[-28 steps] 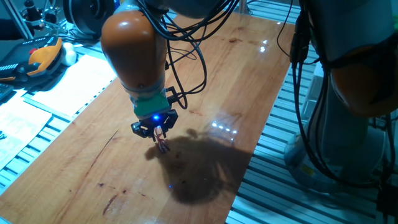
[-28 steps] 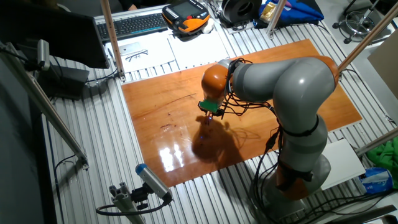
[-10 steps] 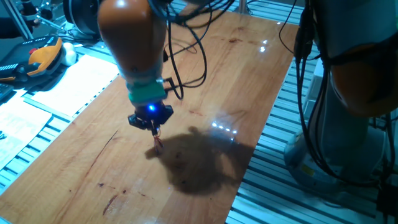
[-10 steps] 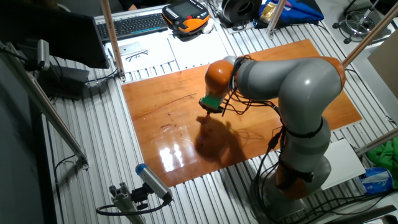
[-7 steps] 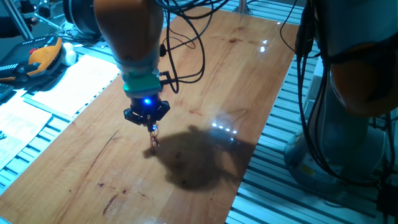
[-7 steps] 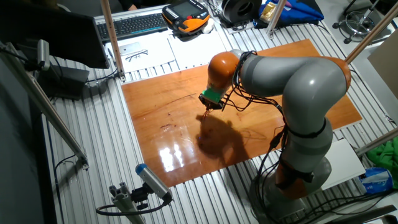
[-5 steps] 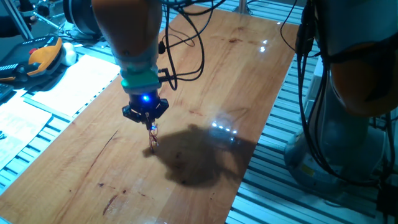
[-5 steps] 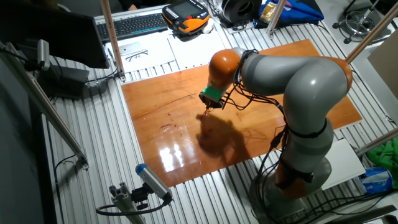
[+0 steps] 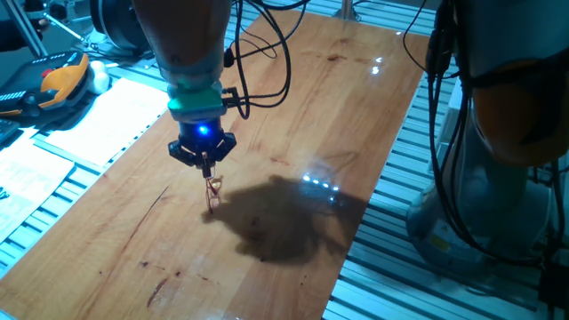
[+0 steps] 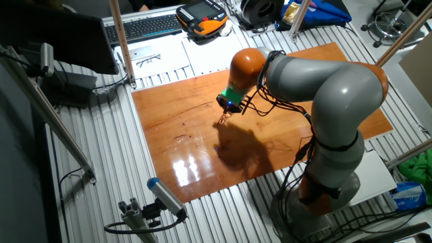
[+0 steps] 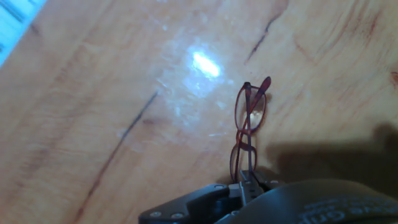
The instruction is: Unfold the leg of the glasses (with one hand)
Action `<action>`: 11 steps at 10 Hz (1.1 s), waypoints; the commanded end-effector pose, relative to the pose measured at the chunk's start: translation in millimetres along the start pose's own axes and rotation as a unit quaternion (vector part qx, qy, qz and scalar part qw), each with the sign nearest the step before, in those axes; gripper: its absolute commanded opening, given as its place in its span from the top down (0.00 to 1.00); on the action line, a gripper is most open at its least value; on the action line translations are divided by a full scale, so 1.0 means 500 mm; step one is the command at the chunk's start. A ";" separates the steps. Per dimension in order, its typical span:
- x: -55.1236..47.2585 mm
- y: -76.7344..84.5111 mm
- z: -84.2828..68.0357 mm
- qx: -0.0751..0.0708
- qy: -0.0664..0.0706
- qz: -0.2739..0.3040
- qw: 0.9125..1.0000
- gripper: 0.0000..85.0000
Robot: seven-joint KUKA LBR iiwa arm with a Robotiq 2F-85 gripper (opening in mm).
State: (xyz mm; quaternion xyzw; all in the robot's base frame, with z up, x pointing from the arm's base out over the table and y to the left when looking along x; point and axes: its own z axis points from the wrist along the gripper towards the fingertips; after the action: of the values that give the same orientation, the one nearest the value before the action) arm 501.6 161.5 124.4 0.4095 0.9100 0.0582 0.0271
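The hand (image 9: 204, 162) hangs above the wooden surface (image 9: 293, 107), jaws closed on one end of the glasses (image 11: 247, 134), which dangle beneath, apparently just clear of it. Step in hand: likely lifting the glasses off the table; next calls for easing the frame down to pivot the hinge.

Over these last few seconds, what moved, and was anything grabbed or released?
The gripper rose and shifted left in the one fixed view, lifting the glasses, which now hang below it over the table. Nothing was released; the grip stayed shut.

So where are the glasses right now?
The glasses hang from the gripper, pinched at one end, their lower end at the wooden table near its left side in one fixed view.
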 end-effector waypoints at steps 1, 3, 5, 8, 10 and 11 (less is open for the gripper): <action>-0.008 0.003 -0.008 -0.007 0.004 0.005 1.000 1.00; -0.019 0.009 -0.023 -0.021 0.011 0.015 1.000 1.00; -0.027 0.015 -0.038 -0.040 0.019 0.031 0.999 1.00; -0.035 0.016 -0.046 -0.048 0.031 0.039 0.998 1.00; -0.044 0.017 -0.046 -0.054 0.052 0.050 0.996 1.00; -0.048 0.017 -0.047 -0.060 0.061 0.056 0.995 1.00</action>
State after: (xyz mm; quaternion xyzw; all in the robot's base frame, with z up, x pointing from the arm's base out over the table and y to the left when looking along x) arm 521.9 146.7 148.7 0.4545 0.8796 0.1405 -0.0079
